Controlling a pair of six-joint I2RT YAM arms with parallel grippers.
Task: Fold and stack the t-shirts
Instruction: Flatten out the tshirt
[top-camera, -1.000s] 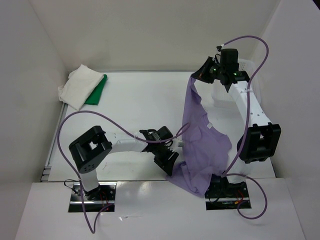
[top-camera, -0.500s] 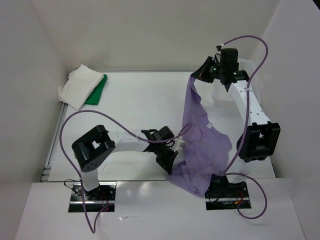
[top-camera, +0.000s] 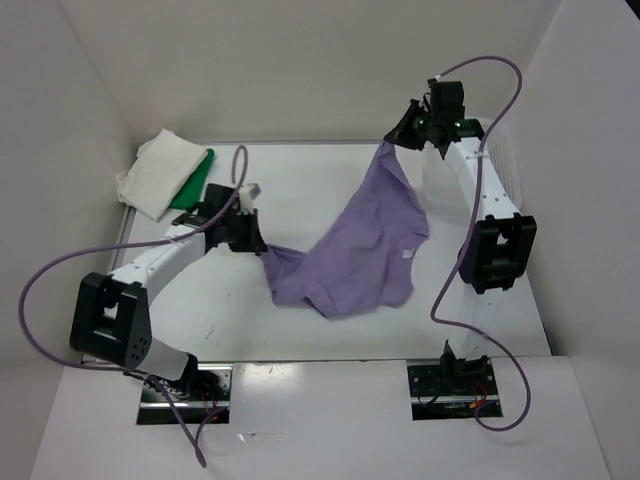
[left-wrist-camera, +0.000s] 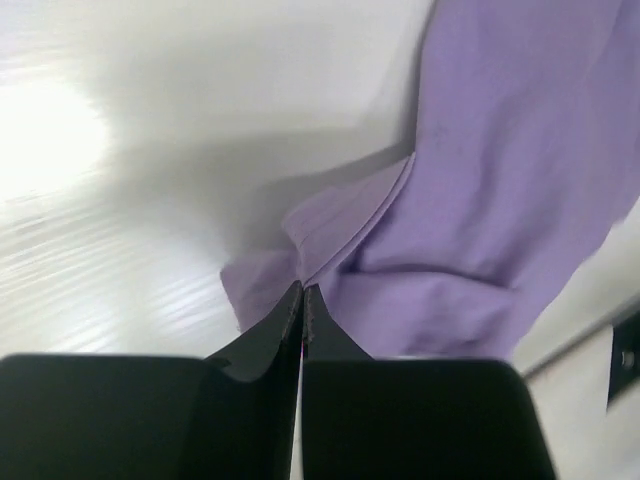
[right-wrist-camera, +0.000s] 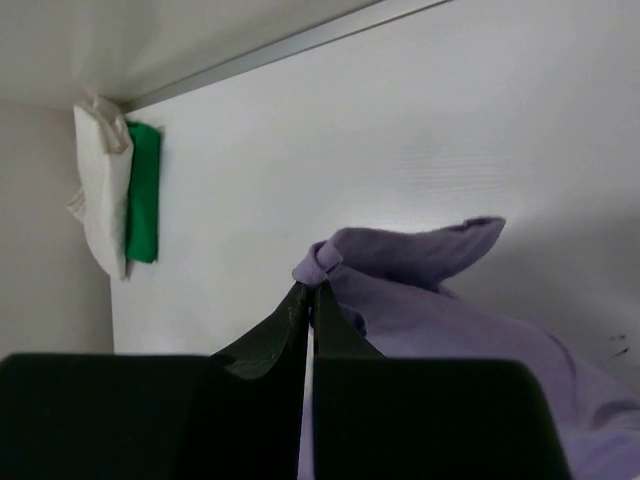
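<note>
The white t-shirt (top-camera: 155, 172) and green t-shirt (top-camera: 196, 184) lie folded, stacked at the far left corner. The purple t-shirt (top-camera: 355, 250) is unfolded mid-table, spread between both arms. The left gripper (top-camera: 257, 243) is clenched on its near-left edge and the right gripper (top-camera: 393, 140) on its raised far-right corner. Folding and stacking it is outstanding.

Bright, even white light, soft shadows.
Glare blooms on the table (left-wrist-camera: 50, 140) in the left wrist view; the near foreground blurs.

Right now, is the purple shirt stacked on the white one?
No; the purple shirt is mid-table, apart from the white shirt in the far-left corner.
</note>
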